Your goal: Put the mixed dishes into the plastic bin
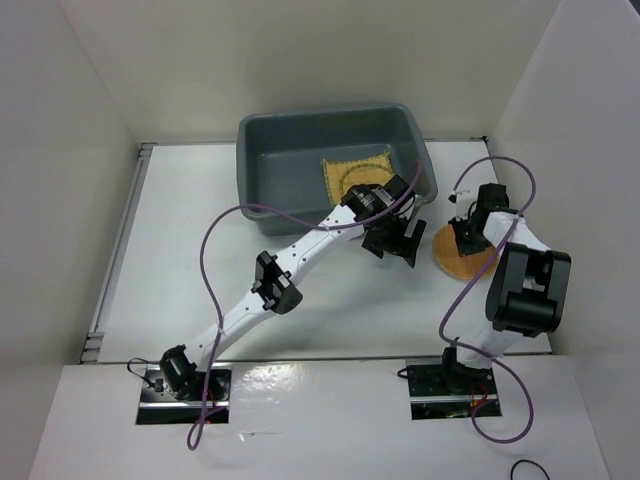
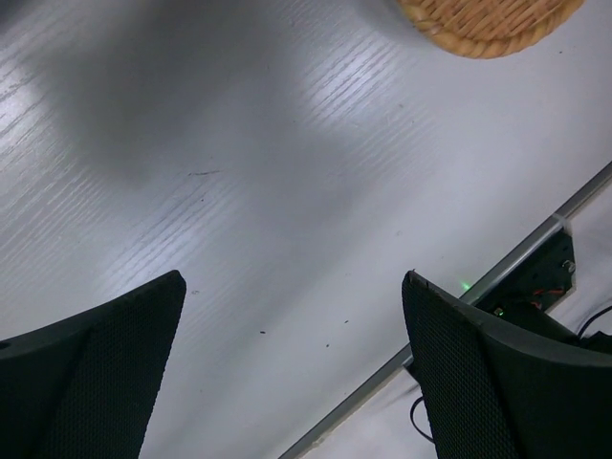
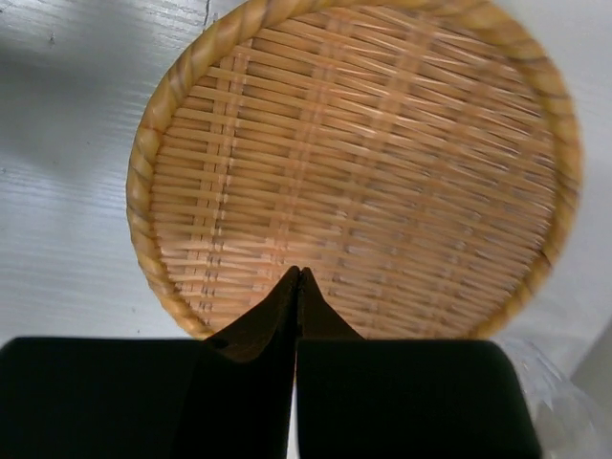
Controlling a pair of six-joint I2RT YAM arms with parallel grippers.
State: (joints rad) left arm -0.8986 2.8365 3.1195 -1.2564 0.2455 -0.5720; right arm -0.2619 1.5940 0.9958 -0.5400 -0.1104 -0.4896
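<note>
The dark grey plastic bin (image 1: 320, 114) stands at the back of the table. Inside it lies a square yellow mat (image 1: 340, 170) with dark edging; a round outline shows on the mat, partly covered by my left wrist. An orange-brown woven disc (image 1: 455, 262) (image 3: 363, 163) lies flat on the table to the right of the bin; its rim (image 2: 488, 24) also shows in the left wrist view. My left gripper (image 1: 395, 245) (image 2: 292, 277) hangs open over bare table just in front of the bin's right corner. My right gripper (image 1: 465, 238) (image 3: 299, 273) is shut, its tips over the disc's near part, with nothing between them.
White walls close in the table on the left, back and right. A metal rail (image 1: 115, 250) runs along the left edge. The right arm's base mount (image 2: 535, 277) and cables sit at the near edge.
</note>
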